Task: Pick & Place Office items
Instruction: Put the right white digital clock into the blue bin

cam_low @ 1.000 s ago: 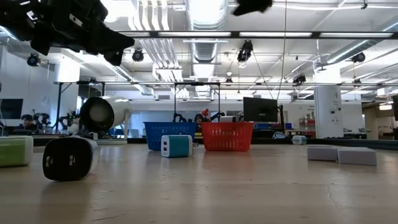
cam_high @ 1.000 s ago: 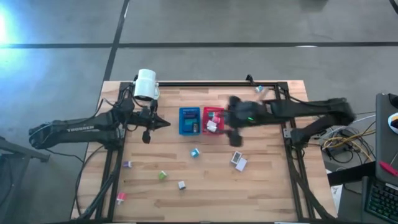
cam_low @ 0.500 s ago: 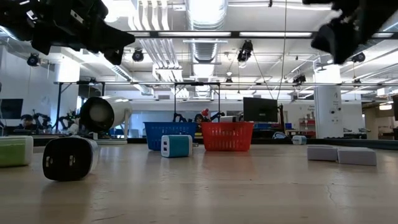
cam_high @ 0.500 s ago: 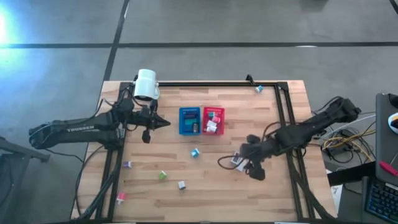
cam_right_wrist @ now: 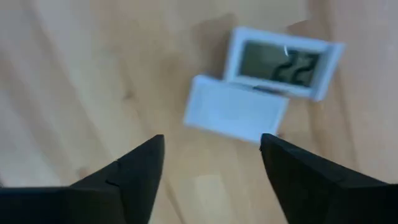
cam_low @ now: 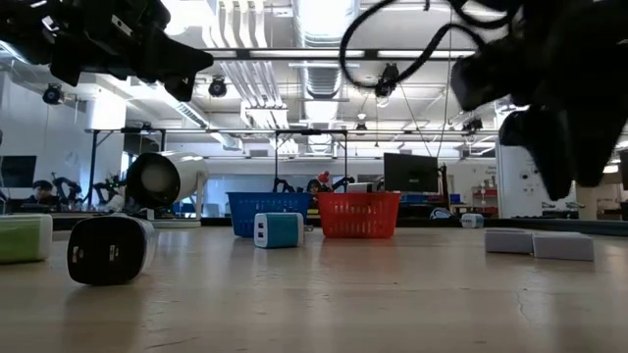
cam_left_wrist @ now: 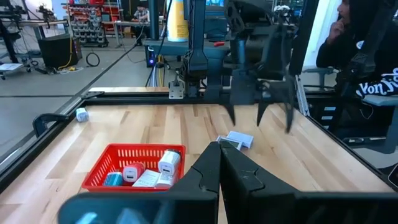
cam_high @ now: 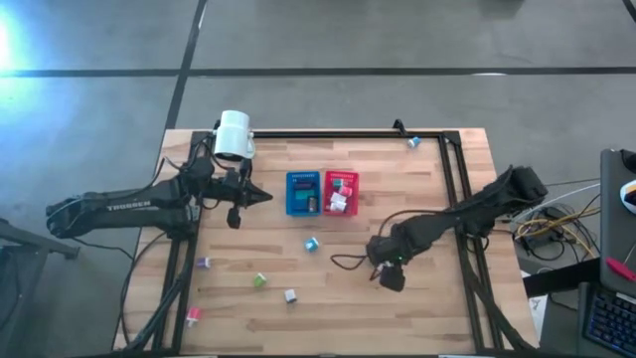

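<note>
My right gripper (cam_right_wrist: 211,171) stands open and points down just above two white office items on the wood: a flat white block (cam_right_wrist: 236,112) and a small display unit (cam_right_wrist: 283,62) touching it. In the high view this gripper (cam_high: 386,270) covers both. My left gripper (cam_high: 260,197) hangs shut above the table, left of the blue bin (cam_high: 303,193). Loose items lie on the table: a teal cube (cam_high: 311,244), a green piece (cam_high: 259,281), a grey piece (cam_high: 290,295), a pink piece (cam_high: 194,315) and a purple piece (cam_high: 204,263). The red bin (cam_high: 341,192) holds several items.
A large white cylinder lamp (cam_high: 234,134) lies at the far left corner. A small blue item (cam_high: 413,143) sits by the far right rail. Black frame rails (cam_high: 459,199) run along the table's sides. Bare wood lies near the front edge (cam_high: 348,328).
My right gripper has swung from above the red bin toward the table's near right, sunk low and tipped from slanting to pointing down over the two white items. My left arm has kept still.
</note>
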Controlling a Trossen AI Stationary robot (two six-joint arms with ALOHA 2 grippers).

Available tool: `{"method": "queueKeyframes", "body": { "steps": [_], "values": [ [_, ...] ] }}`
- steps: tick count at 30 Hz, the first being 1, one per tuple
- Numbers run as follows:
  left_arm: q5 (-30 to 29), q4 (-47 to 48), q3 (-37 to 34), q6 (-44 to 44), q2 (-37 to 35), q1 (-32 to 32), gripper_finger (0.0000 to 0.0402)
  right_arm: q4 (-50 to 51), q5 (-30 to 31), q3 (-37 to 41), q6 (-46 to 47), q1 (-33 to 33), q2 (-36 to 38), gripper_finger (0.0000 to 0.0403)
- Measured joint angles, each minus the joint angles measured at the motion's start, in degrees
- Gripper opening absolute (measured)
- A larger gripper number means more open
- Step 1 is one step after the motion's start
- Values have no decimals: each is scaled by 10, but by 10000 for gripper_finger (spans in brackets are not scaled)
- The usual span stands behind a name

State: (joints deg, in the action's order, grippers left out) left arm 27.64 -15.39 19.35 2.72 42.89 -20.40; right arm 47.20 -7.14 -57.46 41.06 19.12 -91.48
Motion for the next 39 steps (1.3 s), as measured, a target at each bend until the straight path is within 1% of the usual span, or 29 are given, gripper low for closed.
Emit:
{"method": "queueKeyframes", "body": {
  "steps": [7,9,12,17,24,25,27,30,31,36,39],
  "values": [
    [0,5,0,-1,0,0,7,6,-6,-27,12,-40,-53,342],
    [0,9,0,-2,0,0,7,6,-16,-32,14,-42,-72,358],
    [0,10,0,-9,0,1,7,14,-24,-34,18,-41,-99,367],
    [0,11,0,-11,0,2,7,37,-19,-30,7,-40,-132,368],
    [0,9,0,-11,0,2,7,40,-1,-30,-39,-37,-139,367],
    [0,9,0,-11,0,2,7,39,1,-30,-42,-35,-138,362],
    [0,9,0,-11,0,2,7,38,3,-28,-50,-29,-132,340],
    [0,9,0,-11,0,2,7,35,11,-26,-52,-20,-122,284],
    [0,9,0,-11,0,3,7,33,11,-26,-54,-17,-117,278],
    [0,10,0,-13,0,3,7,29,11,-25,-53,-9,-76,280],
    [0,10,0,-12,0,3,7,26,27,-22,-49,-6,-41,280]
  ]
}}
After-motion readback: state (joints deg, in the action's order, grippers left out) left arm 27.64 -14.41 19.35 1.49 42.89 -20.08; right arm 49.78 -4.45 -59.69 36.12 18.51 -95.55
